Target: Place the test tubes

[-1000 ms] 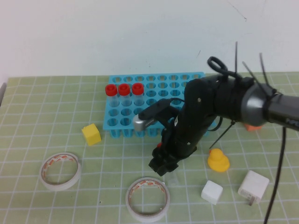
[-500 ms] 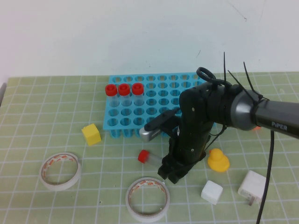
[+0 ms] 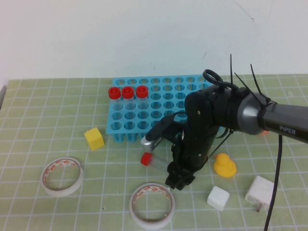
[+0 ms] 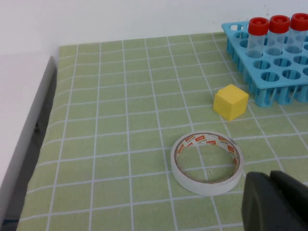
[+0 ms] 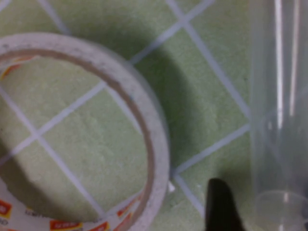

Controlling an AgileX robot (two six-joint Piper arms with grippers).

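test tube [image 3: 153,161] flat beside right gripper [image 3: 175,180] | left gripper [image 4: 272,195] near tape roll [image 4: 202,183]

Gridded mat [image 3: 38,106] holds blue rack [image 3: 120,136], yellow cube [image 3: 94,138], duck [image 3: 224,165] (also yellow).

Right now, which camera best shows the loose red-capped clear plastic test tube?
High view: the red-capped test tube shows cap and body beside the right gripper. Right wrist view shows only its clear wall. Left wrist view misses it; shut left gripper sits by white tape roll.
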